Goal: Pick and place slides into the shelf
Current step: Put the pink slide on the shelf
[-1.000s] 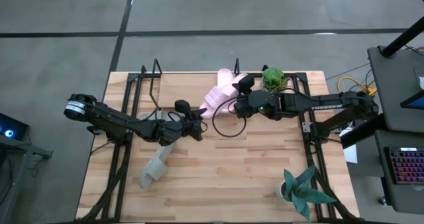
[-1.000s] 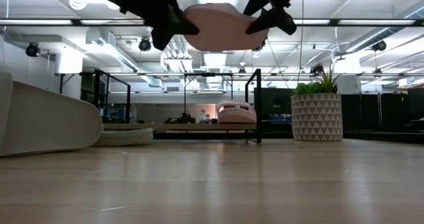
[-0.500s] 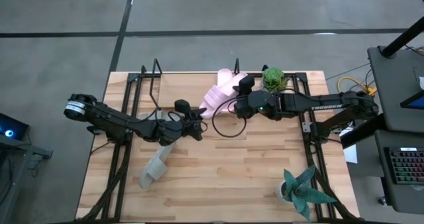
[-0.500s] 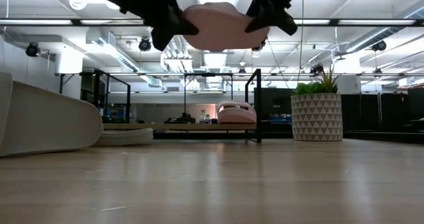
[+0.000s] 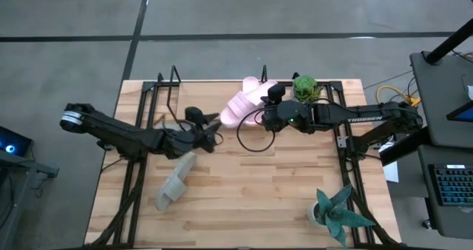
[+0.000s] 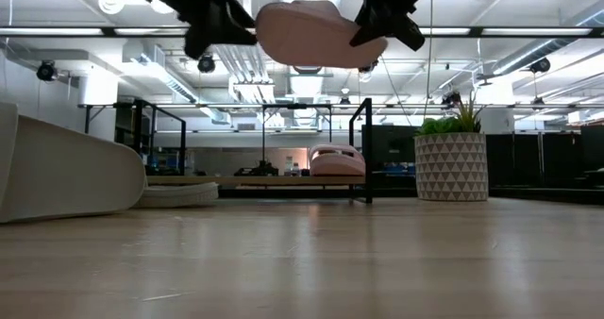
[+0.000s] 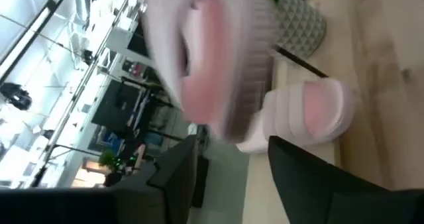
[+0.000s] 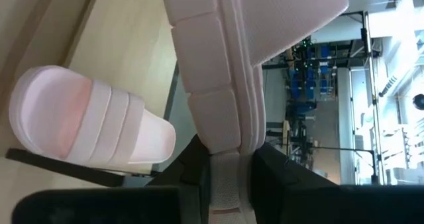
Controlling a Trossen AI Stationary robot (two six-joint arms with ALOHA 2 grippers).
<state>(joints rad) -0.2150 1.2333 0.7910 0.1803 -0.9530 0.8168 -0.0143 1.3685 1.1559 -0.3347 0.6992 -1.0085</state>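
A pale pink slide (image 5: 238, 109) hangs in the air over the middle of the table, and my right gripper (image 5: 261, 114) is shut on it from the right. My left gripper (image 5: 214, 127) stands open just left of that slide, apart from it; the left wrist view shows it blurred ahead of the spread fingers (image 7: 175, 174). A second pink slide (image 5: 255, 87) rests sole down on the shelf (image 5: 207, 95). One grey-green slide (image 5: 174, 182) lies on the tabletop at the near left. Another pale slide (image 6: 179, 194) sits at the shelf's left end. My right gripper pinches the pink slide's side edge (image 8: 228, 159) between its two fingers, beside the ribbed strap. The fingers come from the table's right, slanting a little downward. The slide is lifted clear of table and shelf, reaching out leftward from the fingers.
A potted plant (image 5: 304, 87) stands at the shelf's right end, close behind my right gripper. A spiky plant (image 5: 336, 213) sits at the near right corner. A black cable loop (image 5: 255, 135) hangs under the right arm. Black upright frames (image 5: 174, 78) rise from the shelf.
My left gripper has let go of the pink slide's left end and drawn back toward the table's left edge, rising a little. The slide stays in the air, held now by my right gripper alone.
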